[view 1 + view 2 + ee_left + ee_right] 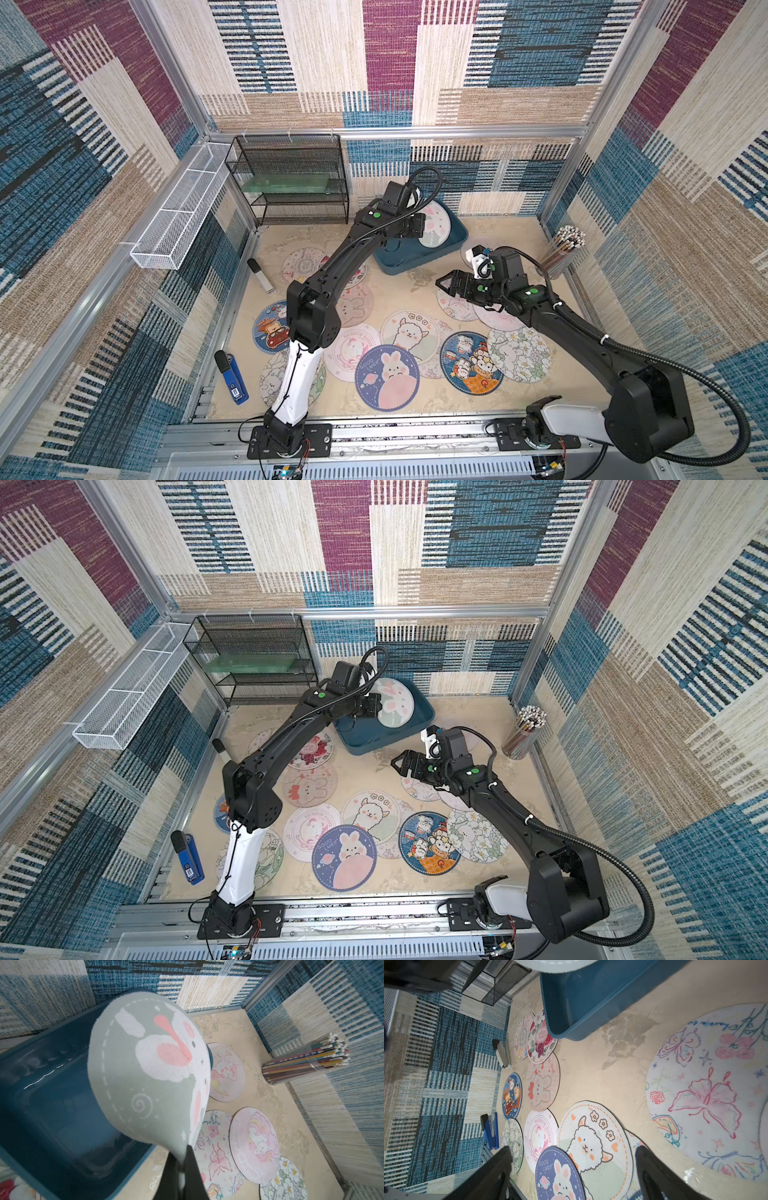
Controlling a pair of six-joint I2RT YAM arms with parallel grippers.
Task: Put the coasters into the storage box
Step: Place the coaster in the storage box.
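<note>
My left gripper [417, 226] [184, 1159] is shut on the edge of a grey-green bunny coaster [436, 224] [145, 1076]. It holds the coaster tilted above the teal storage box [399, 259] [62, 1105] at the back of the table. No coaster shows on the visible part of the box floor. My right gripper [442, 284] [573, 1151] hangs open and empty above the table, next to a butterfly coaster [708, 1093]. Several more coasters lie flat across the table, among them a dark blue bunny one [387, 377] and an alpaca one [409, 334].
A black wire rack [291, 178] and a white mesh basket [178, 212] stand at the back left. A cup of pencils [563, 249] is at the back right corner. A blue stapler [232, 376] and a pale stapler [262, 274] lie along the left edge.
</note>
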